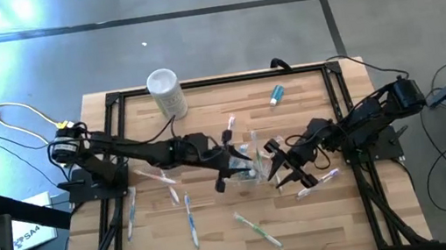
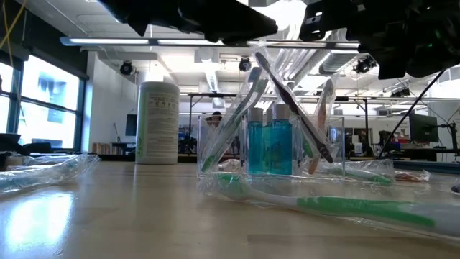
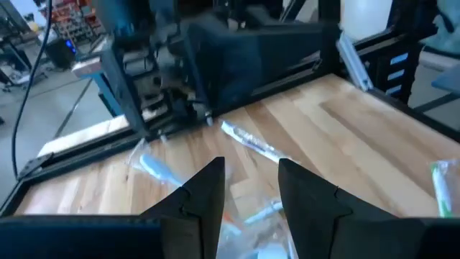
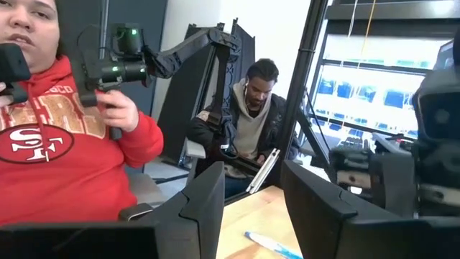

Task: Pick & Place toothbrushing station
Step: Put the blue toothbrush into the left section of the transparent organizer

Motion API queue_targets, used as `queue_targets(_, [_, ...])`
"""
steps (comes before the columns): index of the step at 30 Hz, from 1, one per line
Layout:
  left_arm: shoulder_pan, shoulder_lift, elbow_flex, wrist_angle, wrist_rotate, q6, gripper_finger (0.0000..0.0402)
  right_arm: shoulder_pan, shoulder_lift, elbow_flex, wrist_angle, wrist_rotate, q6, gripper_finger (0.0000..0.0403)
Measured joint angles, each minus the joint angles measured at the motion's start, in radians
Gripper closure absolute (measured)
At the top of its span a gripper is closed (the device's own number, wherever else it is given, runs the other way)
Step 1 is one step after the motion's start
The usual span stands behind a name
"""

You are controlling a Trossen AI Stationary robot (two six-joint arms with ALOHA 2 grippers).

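Cup [image 1: 251, 163] between both arms' fingers [image 3: 205, 198] (untouched)

Robotics lab, open industrial hall, exposed ceiling ducts [image 2: 215, 75], monitors on benches [image 2: 422, 129], person holding teleoperation arm [image 4: 144, 61]

Middle of the table is packed: the clear cup [image 1: 249, 164] stuffed with brushes sits right between the left gripper [image 1: 231, 170] and right gripper [image 1: 285, 169], both nearly on top of it, so no way through there. Loose toothbrushes [image 1: 190, 219] litter the front half, one green one [image 1: 259, 229] lying across the front middle. A white cylinder [image 1: 167, 92] blocks the far-left edge, and a teal tube [image 1: 276, 94] lies near the far-right. The far middle strip and the front right corner look open. Black frame rails [image 1: 117, 132] fence the sides.
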Motion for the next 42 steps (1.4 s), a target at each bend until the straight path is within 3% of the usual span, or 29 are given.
queue_targets(9, [-0.090,-0.104,0.000,-0.088,-0.025,0.162,0.0275,0.000,0.000,-0.002,-0.019,-0.035,-0.018,0.0270])
queue_targets(15, [-0.208,-0.232,0.002,-0.341,-0.308,0.144,0.0275,0.000,0.000,-0.003,-0.026,-0.055,-0.027,0.0270])
queue_targets(19, [-0.273,-0.279,0.000,-0.495,-0.412,0.009,0.0275,0.000,-0.008,-0.003,-0.032,-0.049,-0.025,0.0270])
queue_targets(21, [-0.301,-0.298,0.003,-0.558,-0.430,-0.083,0.0275,0.000,-0.016,-0.003,-0.047,-0.039,-0.024,0.0270])
queue_targets(28, [-0.340,-0.314,0.091,-1.024,-0.434,-0.523,0.0275,0.000,-0.039,-0.003,-0.086,-0.027,-0.023,0.0270])
queue_targets(31, [-0.330,-0.313,0.091,-1.123,-0.437,-0.669,0.0275,0.000,-0.050,-0.003,-0.113,-0.030,-0.021,0.0270])
queue_targets(38, [-0.293,-0.313,0.092,-1.191,-0.434,-0.782,0.0275,0.000,-0.181,-0.003,-0.308,-0.034,0.029,0.0270])
queue_targets(42, [-0.283,-0.313,0.091,-1.288,-0.307,-0.981,0.0275,0.006,-0.281,-0.003,-0.491,-0.028,0.032,0.0270])
